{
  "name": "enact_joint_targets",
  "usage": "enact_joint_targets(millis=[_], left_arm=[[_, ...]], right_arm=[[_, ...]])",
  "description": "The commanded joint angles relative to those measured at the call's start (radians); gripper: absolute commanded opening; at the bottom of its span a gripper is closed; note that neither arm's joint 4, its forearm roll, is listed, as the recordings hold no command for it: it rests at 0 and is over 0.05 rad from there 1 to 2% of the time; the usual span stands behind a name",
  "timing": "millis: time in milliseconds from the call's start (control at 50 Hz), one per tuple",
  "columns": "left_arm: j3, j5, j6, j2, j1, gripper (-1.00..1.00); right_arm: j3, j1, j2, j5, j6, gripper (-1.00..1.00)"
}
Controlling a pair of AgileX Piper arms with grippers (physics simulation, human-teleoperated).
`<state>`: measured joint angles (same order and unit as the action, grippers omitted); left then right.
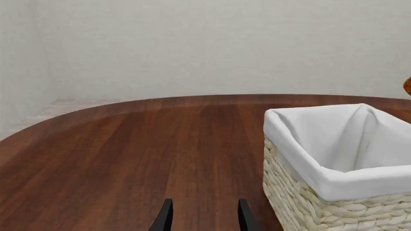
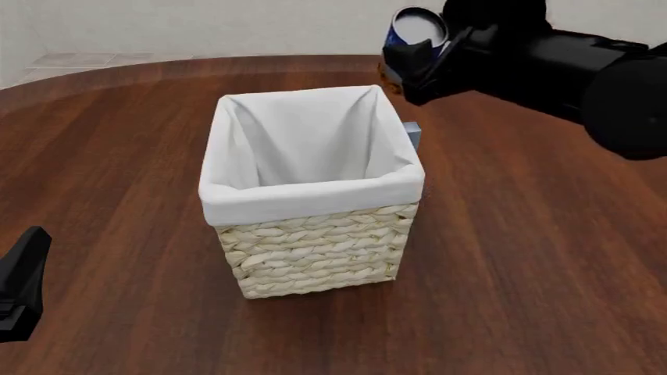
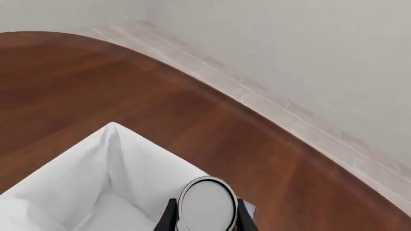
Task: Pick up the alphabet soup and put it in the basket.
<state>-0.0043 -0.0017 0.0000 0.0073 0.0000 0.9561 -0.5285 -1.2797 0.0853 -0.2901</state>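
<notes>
Jaws of the right gripper (image 3: 205,216) are clenched on the soup (image 2: 419,28), held in the air above the basket's (image 2: 312,199) far right corner; the carry step is in hand. Next move, as judged: shift toward the liner's centre, then release. Left gripper (image 1: 204,216) idles low with jaws released

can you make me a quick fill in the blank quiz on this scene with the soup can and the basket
1. The alphabet soup is held by the ____ gripper.
2. The basket is lined with ____ cloth.
3. Inside, the basket holds ____.
4. The left gripper holds nothing; its fingers stand ____.

Missing words: right; white; nothing; open
</notes>
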Motion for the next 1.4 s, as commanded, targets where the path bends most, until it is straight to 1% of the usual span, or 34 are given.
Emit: enact_joint_targets(millis=[20,120,160,180,380,500,540,620,820,860,900,960,1000,1120,1140,1240,1300,1400], left_arm=[[0.000,0.000,0.000,0.000,0.000,1.00],[0.000,0.000,0.000,0.000,0.000,1.00],[0.000,0.000,0.000,0.000,0.000,1.00],[0.000,0.000,0.000,0.000,0.000,1.00],[0.000,0.000,0.000,0.000,0.000,1.00],[0.000,0.000,0.000,0.000,0.000,1.00],[0.000,0.000,0.000,0.000,0.000,1.00],[0.000,0.000,0.000,0.000,0.000,1.00],[0.000,0.000,0.000,0.000,0.000,1.00],[0.000,0.000,0.000,0.000,0.000,1.00],[0.000,0.000,0.000,0.000,0.000,1.00],[0.000,0.000,0.000,0.000,0.000,1.00],[0.000,0.000,0.000,0.000,0.000,1.00],[0.000,0.000,0.000,0.000,0.000,1.00],[0.000,0.000,0.000,0.000,0.000,1.00],[0.000,0.000,0.000,0.000,0.000,1.00],[0.000,0.000,0.000,0.000,0.000,1.00],[0.000,0.000,0.000,0.000,0.000,1.00]], right_arm=[[0.033,-0.074,-0.040,0.013,0.035,-1.00],[0.042,-0.109,-0.072,0.017,0.052,-1.00],[0.045,-0.117,-0.086,0.023,0.051,-1.00],[0.050,-0.125,-0.090,0.019,0.062,-1.00],[0.080,-0.162,-0.151,0.023,0.058,-1.00],[0.098,-0.178,-0.174,0.009,0.054,-1.00],[0.106,-0.187,-0.186,0.000,0.049,-1.00],[0.137,-0.210,-0.211,-0.028,0.074,-1.00],[0.201,-0.245,-0.280,-0.092,0.065,-1.00],[0.222,-0.247,-0.297,-0.109,0.075,-1.00],[0.229,-0.253,-0.305,-0.118,0.070,-1.00],[0.265,-0.262,-0.327,-0.154,0.099,-1.00],[0.296,-0.245,-0.349,-0.170,0.085,-1.00],[0.338,-0.253,-0.388,-0.223,0.087,-1.00],[0.351,-0.238,-0.400,-0.230,0.077,-1.00],[0.366,-0.250,-0.414,-0.257,0.098,-1.00],[0.378,-0.237,-0.438,-0.266,0.085,-1.00],[0.387,-0.238,-0.458,-0.278,0.079,-1.00]])
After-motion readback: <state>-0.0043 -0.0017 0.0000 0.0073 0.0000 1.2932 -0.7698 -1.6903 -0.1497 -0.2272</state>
